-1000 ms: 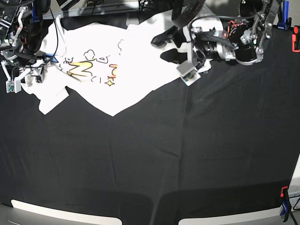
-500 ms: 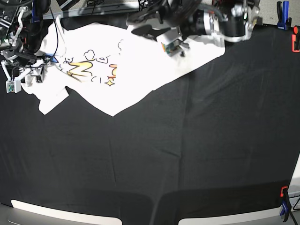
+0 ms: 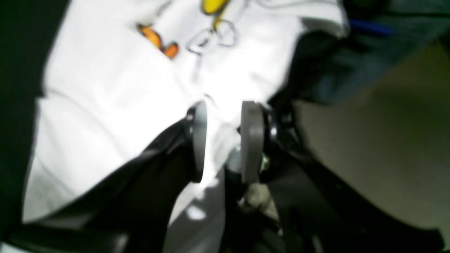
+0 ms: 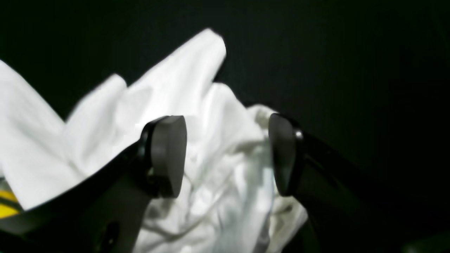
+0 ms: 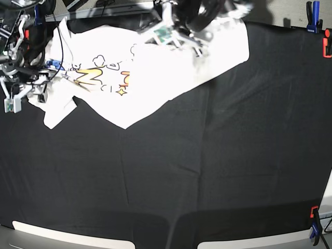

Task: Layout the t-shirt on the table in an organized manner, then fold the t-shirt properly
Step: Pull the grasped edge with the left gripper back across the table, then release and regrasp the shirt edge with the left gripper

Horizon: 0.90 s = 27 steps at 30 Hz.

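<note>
The white t-shirt (image 5: pixel 155 72) lies rumpled at the far left of the black table (image 5: pixel 207 166), with part of its yellow and orange print showing. My left gripper (image 5: pixel 181 39) is blurred over the shirt's far edge. In the left wrist view the left gripper (image 3: pixel 225 140) is half closed on nothing, with the t-shirt (image 3: pixel 105 88) seen beyond the gap between its grey pads (image 3: pixel 198 140). My right gripper (image 5: pixel 37 85) is at the shirt's left end. In the right wrist view the right gripper (image 4: pixel 225 154) stands open just above crumpled white t-shirt (image 4: pixel 175 77) cloth, holding nothing.
Red (image 5: pixel 327 44) and blue (image 5: pixel 311 21) clips sit on the far right edge of the table, and another clip (image 5: pixel 314 223) at the near right corner. Black cloth stretches from the shirt to the near edge. Cables and frame parts crowd the far left corner.
My left arm swung from the right, up and left, to the shirt's far edge, and its jaws narrowed on nothing, above the cloth. The right arm shifted slightly toward the left edge.
</note>
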### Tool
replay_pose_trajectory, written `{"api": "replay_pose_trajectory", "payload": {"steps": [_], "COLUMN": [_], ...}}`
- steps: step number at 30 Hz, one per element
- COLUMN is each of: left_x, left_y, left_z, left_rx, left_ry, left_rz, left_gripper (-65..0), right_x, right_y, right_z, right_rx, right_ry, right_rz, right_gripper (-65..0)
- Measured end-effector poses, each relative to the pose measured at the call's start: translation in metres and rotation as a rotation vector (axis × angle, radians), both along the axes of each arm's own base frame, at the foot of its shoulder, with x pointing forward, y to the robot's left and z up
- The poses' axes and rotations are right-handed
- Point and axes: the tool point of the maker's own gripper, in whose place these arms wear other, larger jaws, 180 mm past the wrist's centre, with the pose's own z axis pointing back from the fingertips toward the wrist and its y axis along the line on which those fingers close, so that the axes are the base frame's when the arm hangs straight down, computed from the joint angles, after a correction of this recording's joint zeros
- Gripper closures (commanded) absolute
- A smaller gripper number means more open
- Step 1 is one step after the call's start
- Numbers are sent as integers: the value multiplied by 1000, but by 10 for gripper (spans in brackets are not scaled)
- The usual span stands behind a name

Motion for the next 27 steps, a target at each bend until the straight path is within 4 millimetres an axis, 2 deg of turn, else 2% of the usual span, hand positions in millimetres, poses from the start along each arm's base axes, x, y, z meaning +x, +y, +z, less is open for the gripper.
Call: {"api": "replay_pose_trajectory", "payload": {"steps": [4, 9, 14, 23, 25, 27], "left_x": [-1, 1, 2, 41, 39, 32], "left_y": [-10, -8, -7, 18, 20, 25], "left_z": [-5, -6, -7, -23, -25, -36], "left_rx": [50, 64, 73, 244, 248, 262], "left_ry": [-60, -74, -87, -171, -158, -125], "left_rz": [-36, -35, -36, 38, 33, 16], "left_gripper": [-171, -230, -255, -254, -254, -254], "right_x": [2, 2, 1, 1, 1, 1], "right_y": [0, 0, 0, 0, 0, 0], "right_z": [1, 1, 1, 0, 0, 0], "right_rx": [-1, 0, 0, 0, 0, 0], "right_ry": [-5, -4, -3, 5, 5, 4], "right_rz": [0, 0, 0, -1, -1, -1], "right_gripper": [-362, -362, -362, -362, -362, -362]}}
